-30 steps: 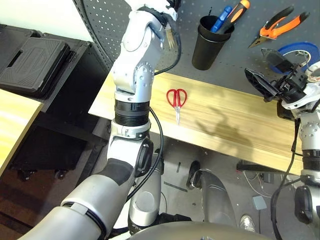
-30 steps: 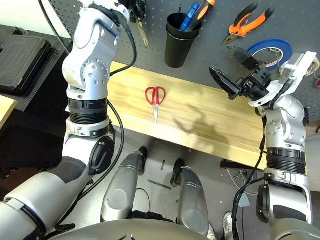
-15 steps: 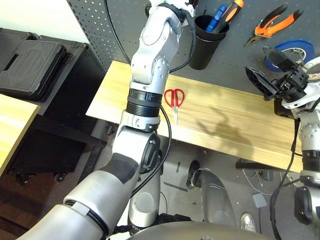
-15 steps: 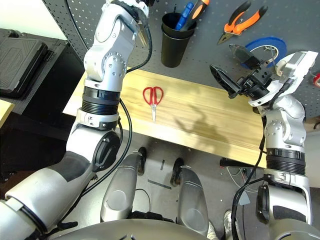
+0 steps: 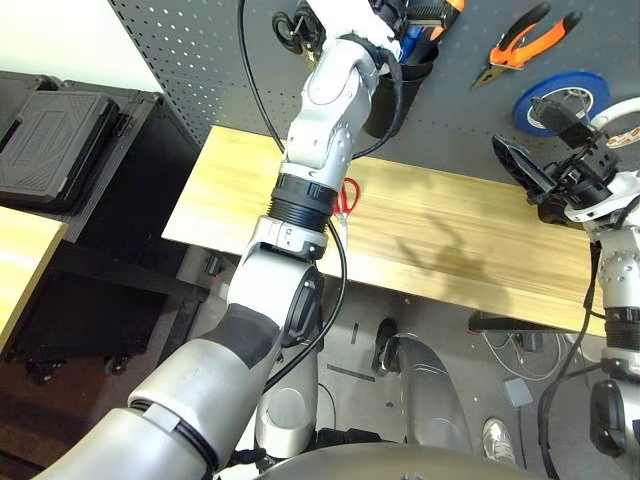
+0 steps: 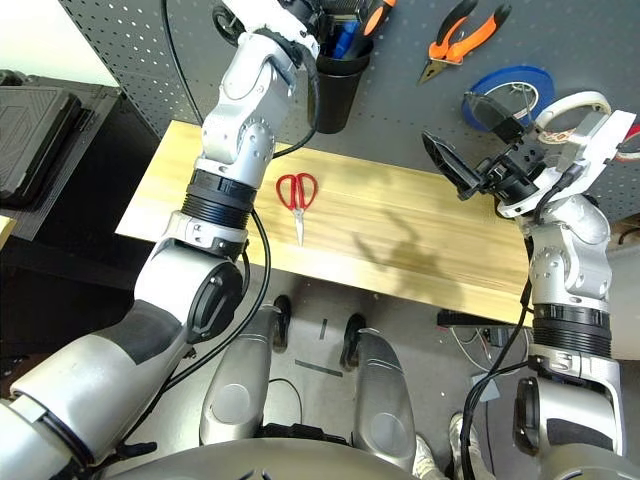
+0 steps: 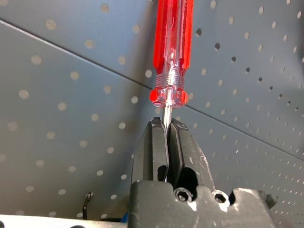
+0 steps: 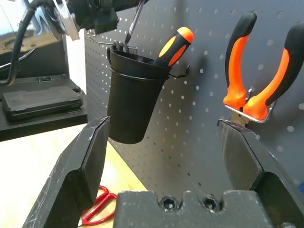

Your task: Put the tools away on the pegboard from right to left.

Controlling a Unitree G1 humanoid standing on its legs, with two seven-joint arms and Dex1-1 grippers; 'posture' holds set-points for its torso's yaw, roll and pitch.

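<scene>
Screwdriver (image 7: 172,52) duty now — my left end effector (image 7: 167,142) is clamped on its thin shaft, red handle away from me, up at the pegboard (image 7: 61,95) by the black cup (image 8: 135,97). Next I judge it must drop in tip-first. My right end effector (image 8: 168,156) hangs spread wide, empty. Red scissors (image 6: 297,192) wait on the bench (image 6: 400,235).

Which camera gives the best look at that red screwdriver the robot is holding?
The left wrist view: the left gripper is shut on the shaft of the screwdriver, its red handle plain against the pegboard. The right wrist view catches just its thin shaft above the black cup.
</scene>
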